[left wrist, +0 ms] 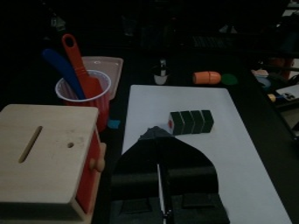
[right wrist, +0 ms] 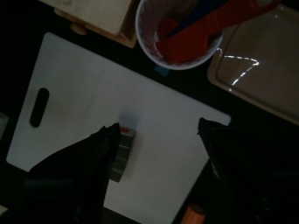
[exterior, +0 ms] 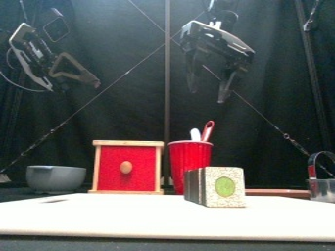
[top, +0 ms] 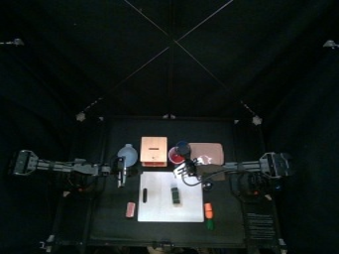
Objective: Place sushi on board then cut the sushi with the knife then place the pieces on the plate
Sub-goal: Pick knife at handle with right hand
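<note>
Going for the knife, sushi on board

Top: sushi roll (top: 176,195) mid white cutting board (top: 159,185).
Front: right gripper (exterior: 210,88) high above board.
Left wrist: left gripper (left wrist: 158,144) idle, fingers (left wrist: 176,164) pressed together.
Right wrist: fingers (right wrist: 84,162) spread, red cup (right wrist: 143,39) with knives (right wrist: 216,17) just past board, likely next pick.

Black curtain (top: 79,60) closes back & both sides of booth, hanging in soft folds. Small black table (top: 117,226) in middle, matte top. Light low; curtain near black throughout.
</note>
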